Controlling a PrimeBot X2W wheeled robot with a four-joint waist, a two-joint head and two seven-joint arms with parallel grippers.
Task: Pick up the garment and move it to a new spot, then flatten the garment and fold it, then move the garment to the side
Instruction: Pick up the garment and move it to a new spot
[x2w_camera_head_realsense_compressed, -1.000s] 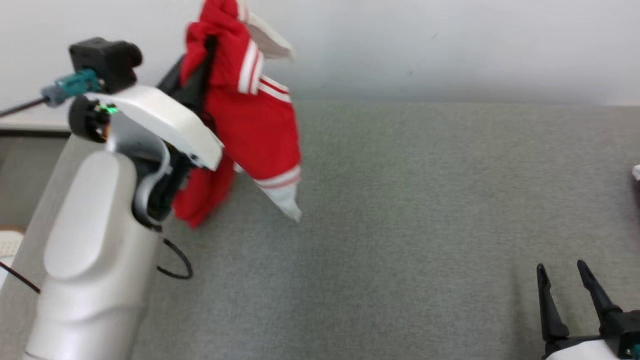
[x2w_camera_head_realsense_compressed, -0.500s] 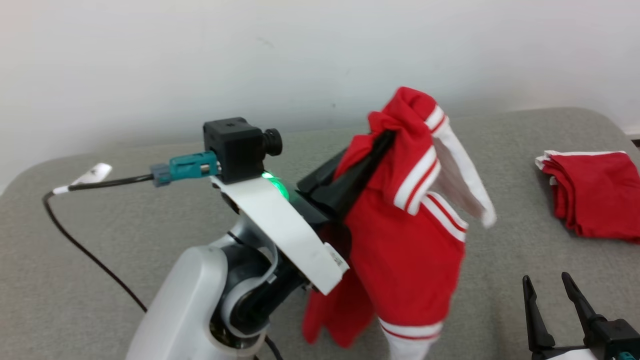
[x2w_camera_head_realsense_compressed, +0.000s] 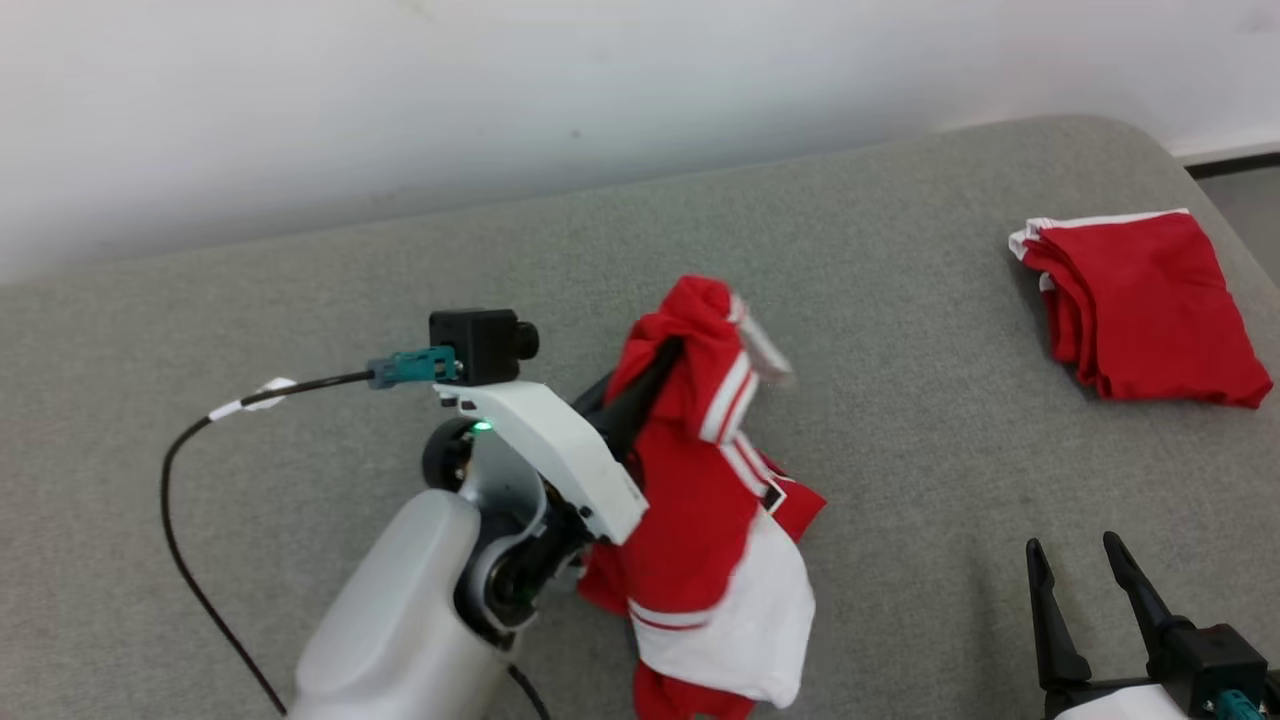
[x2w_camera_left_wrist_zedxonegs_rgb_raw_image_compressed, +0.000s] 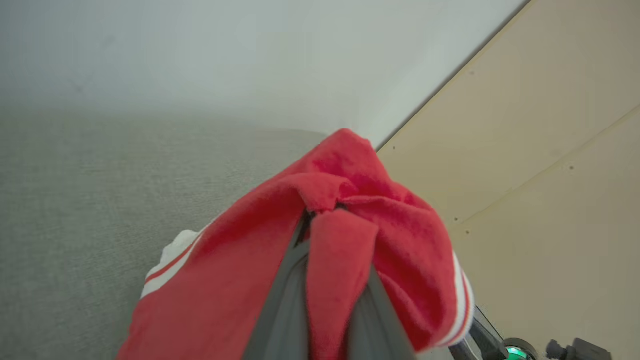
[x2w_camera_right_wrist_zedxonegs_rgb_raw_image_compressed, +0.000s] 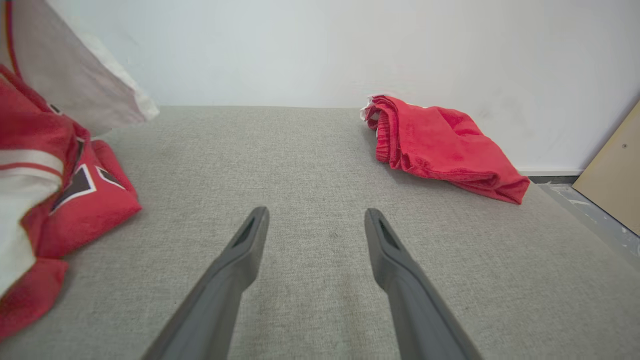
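Garment (x2w_camera_head_realsense_compressed: 700, 500), red and white, hangs from the left gripper (x2w_camera_head_realsense_compressed: 668, 358), its length running down to the grey mat (x2w_camera_head_realsense_compressed: 300, 300), where the bottom end rests. Left wrist view shows fingers (x2w_camera_left_wrist_zedxonegs_rgb_raw_image_compressed: 280, 310) nipping a red fold; head view shows the right gripper (x2w_camera_head_realsense_compressed: 1070, 545) spread wide, empty.

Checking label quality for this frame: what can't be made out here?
1. Fingertips of the left gripper: wrapped in the garment it grips, head and left wrist views.
2. Lower hem of the garment: cut off by the head view's bottom edge; upper white flap blurred.
3. Base of the right gripper: cut off there too.
4. What the folded red cloth is: hidden by its folds.
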